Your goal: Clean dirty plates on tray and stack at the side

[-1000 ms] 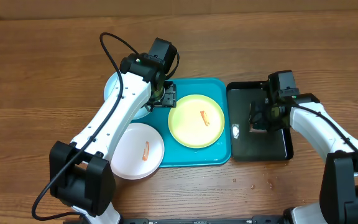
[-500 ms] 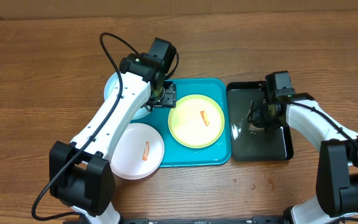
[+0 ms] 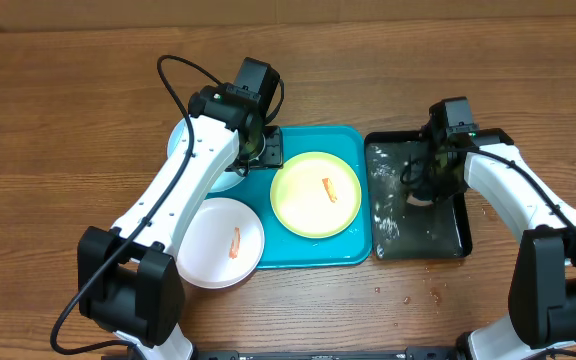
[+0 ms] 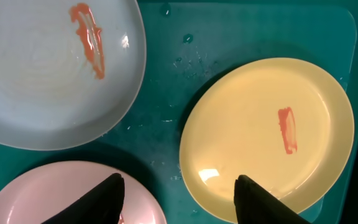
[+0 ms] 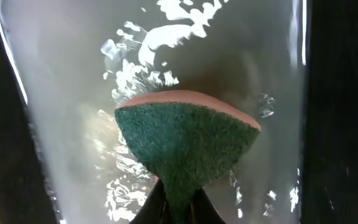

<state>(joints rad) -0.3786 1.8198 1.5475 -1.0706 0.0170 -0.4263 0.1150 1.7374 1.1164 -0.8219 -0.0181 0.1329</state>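
Note:
The turquoise tray (image 3: 354, 142) holds the yellow-green plate (image 3: 313, 205) (image 4: 253, 106), which has an orange-red smear (image 4: 287, 129). The white plate (image 3: 213, 250) (image 4: 55, 193), also smeared, overlaps the tray's near-left corner. The light blue plate (image 3: 183, 150) (image 4: 36, 93) lies at the tray's far-left side, smeared and largely hidden by the arm in the overhead view. My left gripper (image 3: 266, 152) (image 4: 179, 196) hangs open above the gap between the three plates, holding nothing. Over the black water tray (image 3: 458, 245), my right gripper (image 3: 420, 185) (image 5: 178, 202) is shut on a green sponge (image 5: 185, 143).
The water (image 5: 61, 93) in the black tray is rippling around the sponge. A few droplets (image 3: 408, 296) lie on the wooden table in front of it. The left arm's black cable (image 3: 178, 85) loops over the far-left table.
My right gripper has shut on the sponge in the black tray, stirring the water. The left arm has barely moved and its fingers have narrowed a little.

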